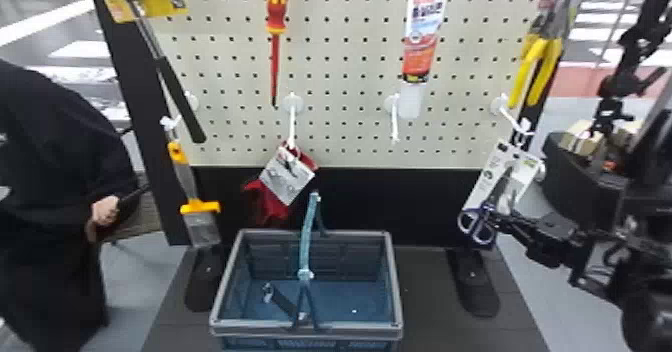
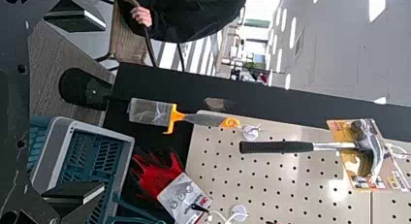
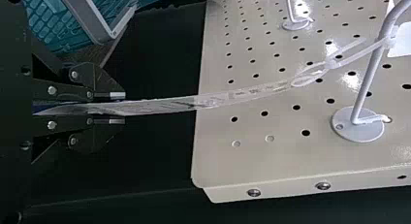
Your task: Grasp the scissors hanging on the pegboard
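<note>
The scissors (image 1: 476,226) are being clamped by the right gripper (image 1: 492,221); any pull is best being directed along the hook (image 3: 373,73).

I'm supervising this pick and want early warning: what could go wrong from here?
1. The right claw pinches the scissors by their thin card, which could slip or tear.
2. The tie is looped on the hook, so a straight pull may snag and tug the pegboard.
</note>
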{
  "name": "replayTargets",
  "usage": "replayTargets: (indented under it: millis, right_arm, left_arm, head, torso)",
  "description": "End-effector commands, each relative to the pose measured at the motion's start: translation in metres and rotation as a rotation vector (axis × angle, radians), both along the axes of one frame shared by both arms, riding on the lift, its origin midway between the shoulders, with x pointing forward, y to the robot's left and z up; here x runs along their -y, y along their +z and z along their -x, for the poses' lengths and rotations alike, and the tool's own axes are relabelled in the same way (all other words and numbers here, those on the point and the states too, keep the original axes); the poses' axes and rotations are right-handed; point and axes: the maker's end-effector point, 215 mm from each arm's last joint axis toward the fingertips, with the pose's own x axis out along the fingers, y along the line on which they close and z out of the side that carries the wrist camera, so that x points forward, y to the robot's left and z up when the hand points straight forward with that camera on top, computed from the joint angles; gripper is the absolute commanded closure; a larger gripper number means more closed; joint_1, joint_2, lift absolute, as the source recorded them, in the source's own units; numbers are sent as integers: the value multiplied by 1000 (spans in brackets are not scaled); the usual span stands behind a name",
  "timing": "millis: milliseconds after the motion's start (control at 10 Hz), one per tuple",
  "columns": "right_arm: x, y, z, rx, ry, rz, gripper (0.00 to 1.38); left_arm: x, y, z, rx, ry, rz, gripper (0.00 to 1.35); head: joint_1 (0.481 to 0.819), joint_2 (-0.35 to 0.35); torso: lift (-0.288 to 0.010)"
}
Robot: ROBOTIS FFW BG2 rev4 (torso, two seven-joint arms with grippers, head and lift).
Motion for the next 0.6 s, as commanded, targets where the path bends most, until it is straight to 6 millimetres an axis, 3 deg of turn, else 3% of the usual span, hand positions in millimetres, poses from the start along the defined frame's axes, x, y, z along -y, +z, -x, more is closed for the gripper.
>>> replayTargets:
  millis: [0,500]
  right_arm:
    - [-1,-1,1,-1,-2,-5,1294]
    - [0,-1,0,0,-5,-4,1294]
  left_arm:
    - [0,0,0,-1,0,0,142]
    - [-1,-1,1,-3,1,-2,140]
  head:
    - [549,0]
    - [549,0]
  torso:
    - [-100]
    - [-100]
